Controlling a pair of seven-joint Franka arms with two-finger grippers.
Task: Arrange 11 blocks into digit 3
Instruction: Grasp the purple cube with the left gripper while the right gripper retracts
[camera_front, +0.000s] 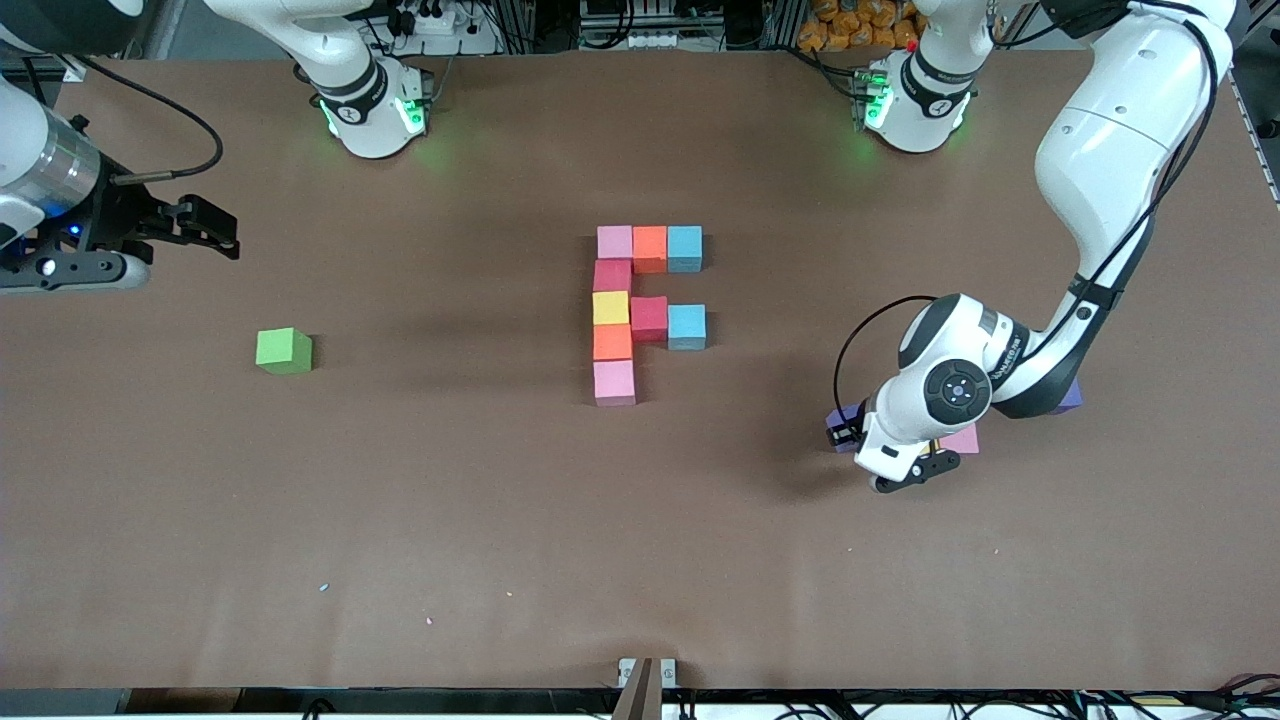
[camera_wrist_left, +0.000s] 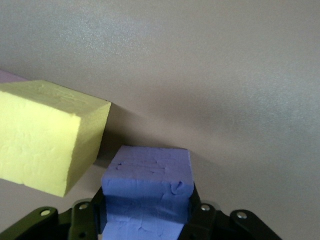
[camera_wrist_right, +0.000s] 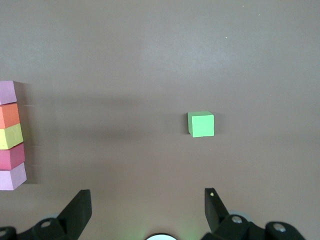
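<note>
A figure of touching blocks lies mid-table: a pink (camera_front: 615, 241), orange (camera_front: 650, 247) and light blue (camera_front: 685, 247) bar, a column of dark red (camera_front: 612, 275), yellow (camera_front: 611, 307), orange (camera_front: 612, 342) and pink (camera_front: 614, 381), and a dark red (camera_front: 649, 318) and light blue (camera_front: 687, 326) bar. My left gripper (camera_front: 848, 432) is low at the left arm's end, closing on a purple block (camera_wrist_left: 147, 175), which also shows in the front view (camera_front: 836, 424). A yellow block (camera_wrist_left: 47, 135) lies beside it. My right gripper (camera_front: 222, 236) hangs open and empty (camera_wrist_right: 147, 205) at the right arm's end.
A green cube (camera_front: 284, 351) sits alone between the right gripper and the figure; it also shows in the right wrist view (camera_wrist_right: 201, 124). A pink block (camera_front: 964, 440) and another purple block (camera_front: 1071, 398) peek out from under the left arm.
</note>
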